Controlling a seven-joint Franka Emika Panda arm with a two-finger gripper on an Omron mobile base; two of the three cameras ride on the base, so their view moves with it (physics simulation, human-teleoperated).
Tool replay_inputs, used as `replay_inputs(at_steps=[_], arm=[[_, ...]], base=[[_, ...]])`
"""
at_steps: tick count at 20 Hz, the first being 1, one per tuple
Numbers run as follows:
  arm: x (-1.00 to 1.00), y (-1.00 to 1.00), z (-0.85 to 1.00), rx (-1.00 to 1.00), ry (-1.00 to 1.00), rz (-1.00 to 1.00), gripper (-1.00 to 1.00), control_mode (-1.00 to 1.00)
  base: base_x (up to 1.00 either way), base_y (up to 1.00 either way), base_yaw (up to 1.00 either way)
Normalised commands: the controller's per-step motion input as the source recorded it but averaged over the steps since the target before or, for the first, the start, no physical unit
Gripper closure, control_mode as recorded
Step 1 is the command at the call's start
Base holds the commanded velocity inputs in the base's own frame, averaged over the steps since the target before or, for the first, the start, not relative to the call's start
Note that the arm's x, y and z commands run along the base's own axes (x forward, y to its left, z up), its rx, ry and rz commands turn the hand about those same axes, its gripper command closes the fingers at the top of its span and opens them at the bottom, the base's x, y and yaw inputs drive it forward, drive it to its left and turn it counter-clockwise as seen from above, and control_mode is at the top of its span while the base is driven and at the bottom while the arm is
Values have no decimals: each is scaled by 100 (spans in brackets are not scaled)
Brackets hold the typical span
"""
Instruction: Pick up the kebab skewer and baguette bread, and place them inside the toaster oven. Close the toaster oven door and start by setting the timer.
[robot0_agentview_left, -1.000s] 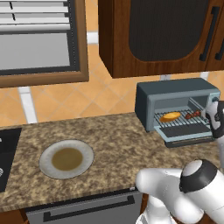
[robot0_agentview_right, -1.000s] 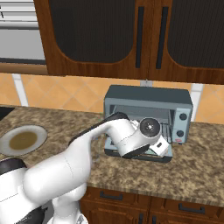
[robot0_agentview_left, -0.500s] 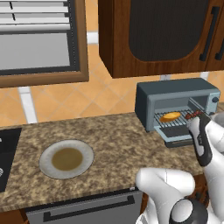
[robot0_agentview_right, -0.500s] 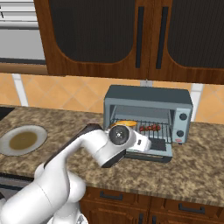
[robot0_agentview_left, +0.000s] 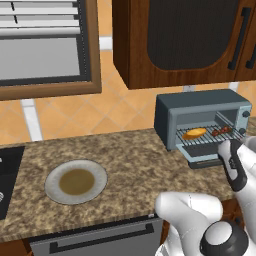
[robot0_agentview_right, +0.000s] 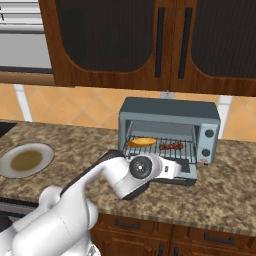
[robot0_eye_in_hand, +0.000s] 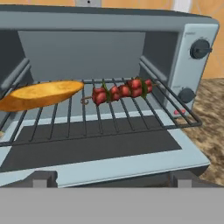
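The blue-grey toaster oven stands on the counter. Its door is folded down flat in front. On the wire rack the golden baguette bread lies at the left. The kebab skewer, with red chunks, lies to its right. My gripper hovers low in front of the door's outer edge, open, with nothing between its fingertips. Two knobs sit on the oven's right panel.
A grey plate with a brown centre sits on the granite counter to the left. A black stovetop is at the far left. Dark wood wall cabinets hang just above the oven.
My hand has pulled back and down from the oven's mouth to in front of the lowered door. The bread and skewer stay on the rack.
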Motion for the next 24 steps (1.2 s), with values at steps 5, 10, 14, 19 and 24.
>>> replay_inputs(at_steps=[5,10,14,19,24], arm=[[4,-7,0,0,0,0,-100,-100],[0,-3,-7,0,-2,0,-100,-100],[0,0,-9,-1,-3,0,-100,-100],[0,4,-7,-3,-3,0,-100,-100],[0,10,-11,-5,-1,0,-100,-100]], base=[[0,0,0],[0,0,0],[0,0,0],[0,0,0],[0,0,0]])
